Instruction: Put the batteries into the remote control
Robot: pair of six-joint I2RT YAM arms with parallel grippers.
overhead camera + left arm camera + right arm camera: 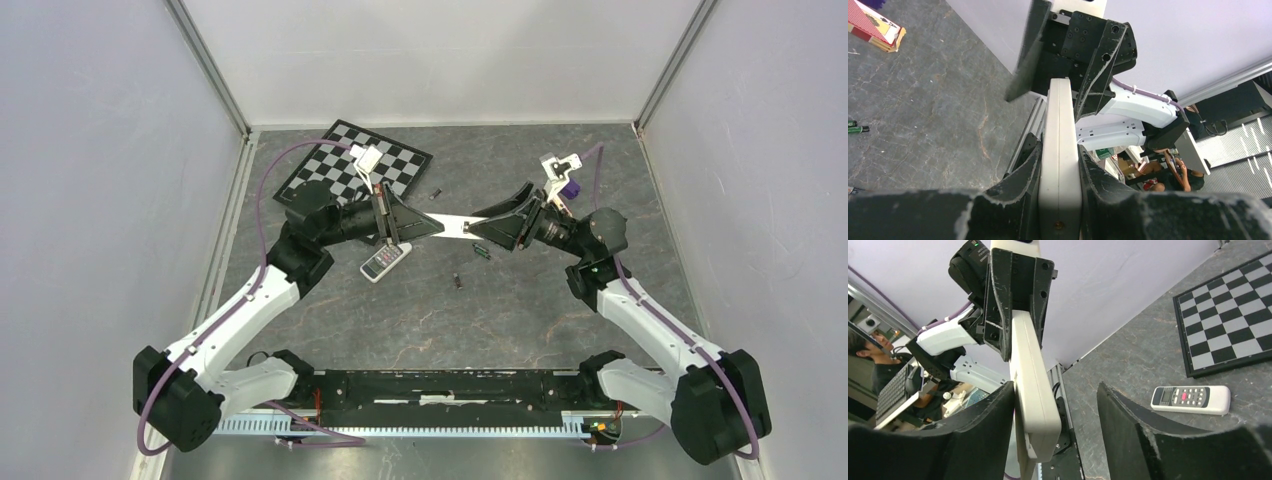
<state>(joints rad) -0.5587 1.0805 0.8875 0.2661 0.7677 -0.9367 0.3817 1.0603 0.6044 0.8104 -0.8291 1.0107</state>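
above the table middle, the remote spans side to side in the air. the left gripper is clamped on one end, and the right gripper has its jaws parted around the other. batteries lie on the table, seemingly just below the right gripper, the nearer arm.

Left claw and right claw flank a white remote.

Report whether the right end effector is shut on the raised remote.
Open: the right end effector has one finger against the raised remote, the other standing clear of it.
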